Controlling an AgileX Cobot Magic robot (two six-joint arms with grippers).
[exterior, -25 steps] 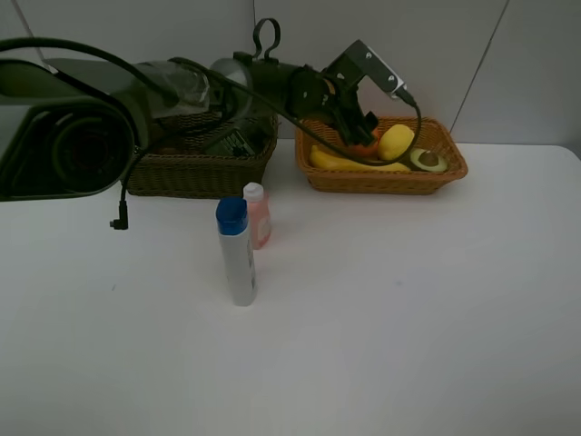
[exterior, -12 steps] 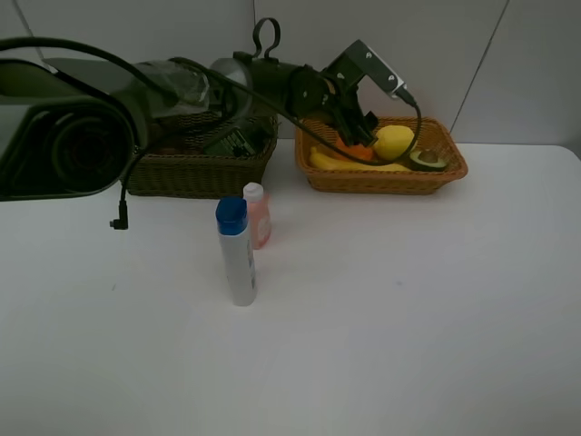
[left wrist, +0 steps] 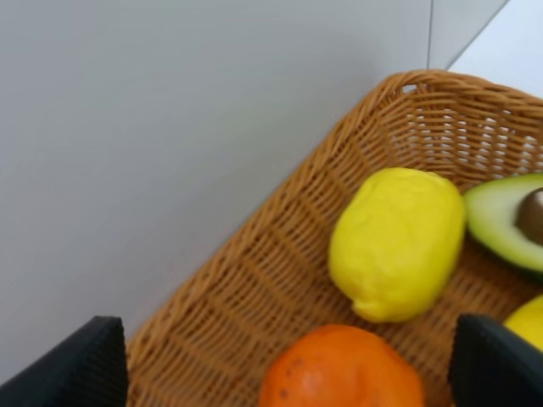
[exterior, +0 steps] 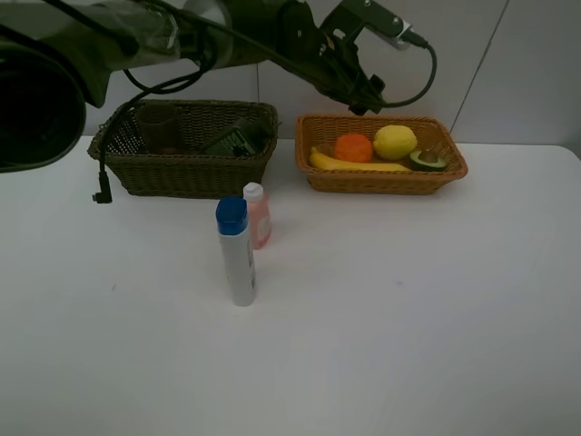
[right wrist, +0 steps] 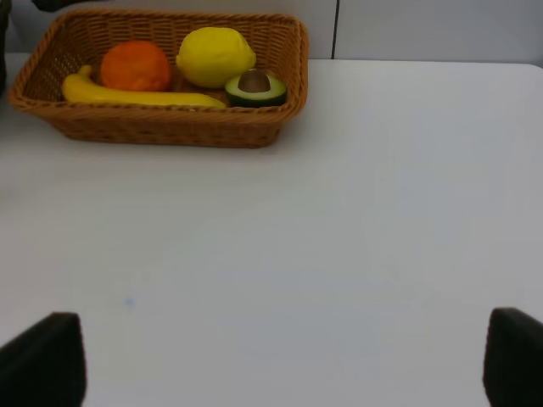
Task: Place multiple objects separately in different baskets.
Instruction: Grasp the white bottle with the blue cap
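The orange-tan basket (exterior: 381, 181) holds the orange (exterior: 353, 147), lemon (exterior: 395, 142), banana (exterior: 359, 165) and halved avocado (exterior: 428, 160). My left gripper (exterior: 361, 94) hangs open and empty above its back rim. In the left wrist view it (left wrist: 293, 373) frames the orange (left wrist: 339, 373), lemon (left wrist: 397, 242) and avocado (left wrist: 509, 225). The dark olive basket (exterior: 191, 173) contains the dark brown cup (exterior: 156, 125) and dark green bottle (exterior: 231, 139). A white blue-capped bottle (exterior: 237, 252) and pink bottle (exterior: 258, 215) stand on the table. My right gripper (right wrist: 278, 360) is open over bare table, facing the fruit basket (right wrist: 161, 129).
A grey panelled wall (exterior: 472, 54) rises right behind both baskets. The left arm's cable (exterior: 102, 182) dangles beside the dark basket's left end. White tabletop (exterior: 408, 309) stretches in front of the baskets and to the right of the two bottles.
The left arm has risen out of the orange-tan basket, uncovering the orange that lies beside the lemon. The bottles and baskets have stayed put.
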